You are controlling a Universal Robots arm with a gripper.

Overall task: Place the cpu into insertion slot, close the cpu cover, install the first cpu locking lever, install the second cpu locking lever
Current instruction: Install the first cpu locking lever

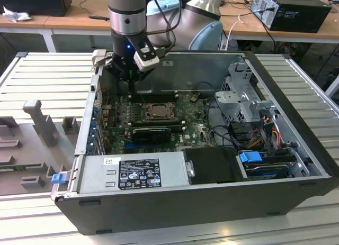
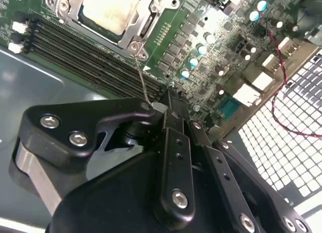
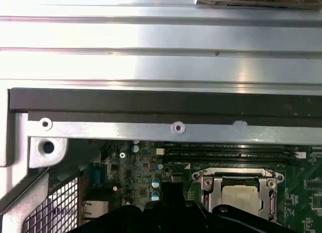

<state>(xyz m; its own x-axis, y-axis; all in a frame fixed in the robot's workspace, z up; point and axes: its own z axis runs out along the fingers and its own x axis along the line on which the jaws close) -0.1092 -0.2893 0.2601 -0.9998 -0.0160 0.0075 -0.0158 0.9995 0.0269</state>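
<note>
One gripper (image 2: 168, 103) is all you have here, and its black fingers (image 2: 174, 142) are drawn together at the tips with no gap showing between them. A thin wire locking lever (image 2: 142, 74) runs from its hinge at the socket corner straight down to those tips. Its free end meets them, but you cannot tell whether it is pinched or only touching.

Just beyond the fingertips lie the long black memory slots (image 2: 85, 57), and past them, a little farther out from the hand, is the cpu (image 2: 108, 9). Its pale metal top sits flat inside the insertion slot (image 1: 142, 114). The cpu cover (image 3: 236, 178) is down over it, so the chip shows through the frame's square window in both wrist views.

In the exterior view your gripper (image 1: 130, 78) hangs low inside the open computer case (image 1: 175, 200). It sits above the green motherboard (image 2: 211, 52), near the back wall, with the socket close in front of it. Off to one side of the hand, the second wrist view shows the perforated rear grille (image 2: 282, 137) and a twisted red wire (image 2: 274, 92) crossing before it, both well clear of the fingers.
</note>
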